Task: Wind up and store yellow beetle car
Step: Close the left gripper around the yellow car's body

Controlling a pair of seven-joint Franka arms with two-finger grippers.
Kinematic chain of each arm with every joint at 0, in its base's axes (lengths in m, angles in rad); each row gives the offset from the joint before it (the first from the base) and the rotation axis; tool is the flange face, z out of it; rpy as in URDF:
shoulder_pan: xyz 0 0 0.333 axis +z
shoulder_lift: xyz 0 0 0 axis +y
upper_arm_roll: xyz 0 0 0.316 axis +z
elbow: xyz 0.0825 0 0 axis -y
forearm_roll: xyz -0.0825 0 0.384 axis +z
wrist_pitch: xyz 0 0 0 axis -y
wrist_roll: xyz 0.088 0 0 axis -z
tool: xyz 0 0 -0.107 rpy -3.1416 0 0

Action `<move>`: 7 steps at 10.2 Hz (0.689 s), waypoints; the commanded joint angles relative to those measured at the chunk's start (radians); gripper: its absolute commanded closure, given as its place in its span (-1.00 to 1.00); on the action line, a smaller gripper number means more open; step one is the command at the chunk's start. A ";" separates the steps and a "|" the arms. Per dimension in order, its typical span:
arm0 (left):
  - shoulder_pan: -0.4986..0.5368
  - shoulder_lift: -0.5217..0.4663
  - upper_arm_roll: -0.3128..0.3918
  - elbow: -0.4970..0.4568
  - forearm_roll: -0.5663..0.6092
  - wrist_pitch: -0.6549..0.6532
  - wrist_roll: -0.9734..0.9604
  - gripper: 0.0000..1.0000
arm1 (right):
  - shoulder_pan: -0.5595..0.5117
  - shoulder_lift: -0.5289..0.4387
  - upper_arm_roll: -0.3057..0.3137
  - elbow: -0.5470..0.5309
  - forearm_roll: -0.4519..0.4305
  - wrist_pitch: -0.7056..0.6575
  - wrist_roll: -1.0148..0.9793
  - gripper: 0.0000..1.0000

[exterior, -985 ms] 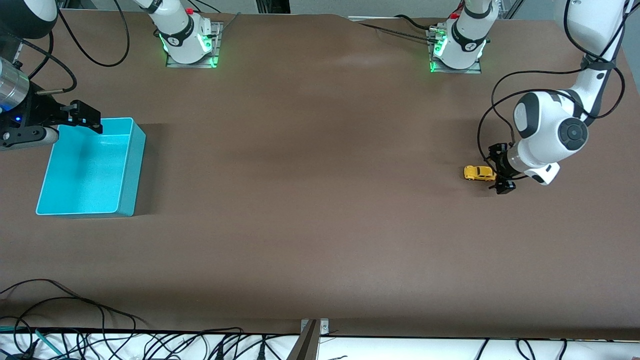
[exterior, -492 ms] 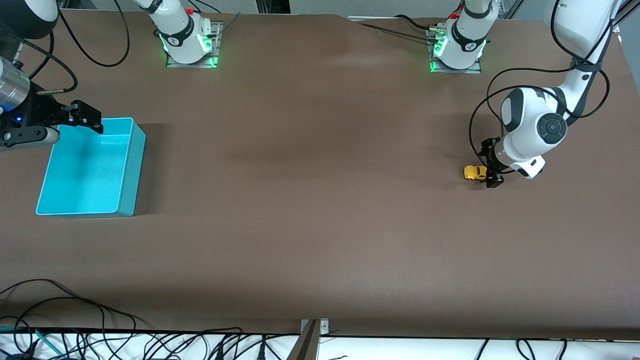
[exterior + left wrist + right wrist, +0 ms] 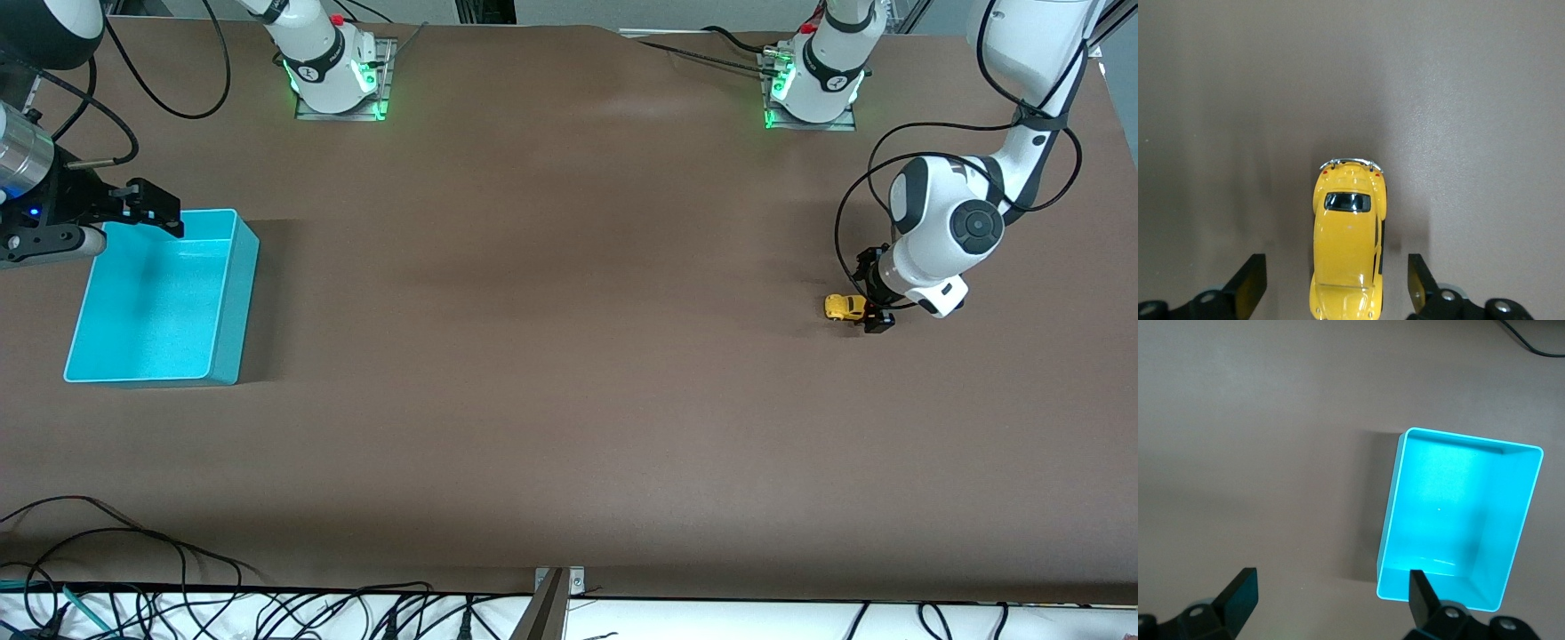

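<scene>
The yellow beetle car (image 3: 843, 307) stands on the brown table toward the left arm's end. My left gripper (image 3: 871, 308) is down at table level around one end of it. In the left wrist view the car (image 3: 1346, 227) lies lengthwise between the dark fingers (image 3: 1251, 283), with a gap on each side, so my left gripper (image 3: 1336, 283) is open and touches nothing. My right gripper (image 3: 156, 209) waits open and empty over a corner of the turquoise bin (image 3: 238, 302).
In the right wrist view the turquoise bin (image 3: 1458, 520) is empty, beside my right gripper (image 3: 1331, 593). Both arm bases (image 3: 333, 80) stand at the table edge farthest from the front camera. Cables (image 3: 133, 551) lie along the nearest edge.
My left arm has moved in over the car, so its fingers now straddle one end, and they have narrowed slightly. The car and the right arm have not moved.
</scene>
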 commanded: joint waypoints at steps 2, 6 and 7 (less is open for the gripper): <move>0.015 0.006 -0.003 -0.010 0.038 0.021 0.003 -0.42 | -0.001 -0.002 0.001 0.003 0.017 -0.012 -0.014 -1.00; 0.015 0.000 -0.004 -0.005 0.038 0.021 0.007 1.00 | -0.001 -0.002 0.001 0.003 0.017 -0.010 -0.014 -1.00; 0.012 -0.011 -0.004 -0.001 0.038 0.020 0.006 1.00 | 0.000 -0.002 0.001 0.003 0.017 -0.010 -0.013 -1.00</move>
